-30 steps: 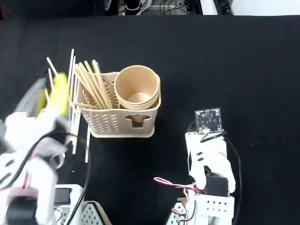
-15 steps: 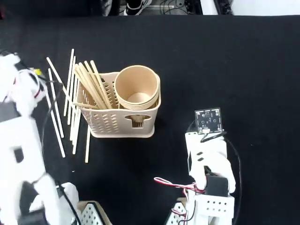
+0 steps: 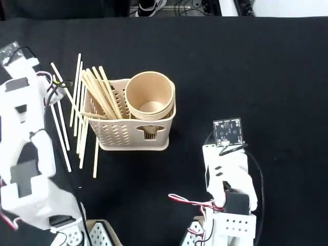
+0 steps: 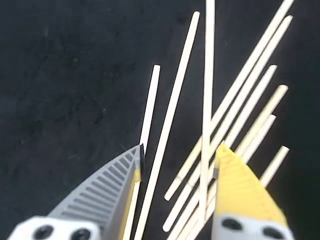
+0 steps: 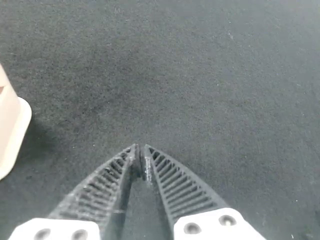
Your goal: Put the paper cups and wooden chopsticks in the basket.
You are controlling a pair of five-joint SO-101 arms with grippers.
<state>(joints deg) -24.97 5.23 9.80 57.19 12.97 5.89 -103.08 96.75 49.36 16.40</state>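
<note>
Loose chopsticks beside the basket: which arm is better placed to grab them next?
Left. The left gripper is open directly over the loose chopsticks beside the basket; the right gripper is shut over bare cloth on the basket's other side.

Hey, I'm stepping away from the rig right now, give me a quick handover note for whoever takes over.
Left gripper: open, over the loose chopsticks on the black cloth beside the basket; a couple of sticks lie between its fingers, nothing gripped.
Right gripper: shut, empty, over bare cloth on the basket's other side.
Done: paper cups stacked in one basket compartment; a bundle of chopsticks leaning in the other.
Left: several loose chopsticks to collect and put in the basket.
</note>
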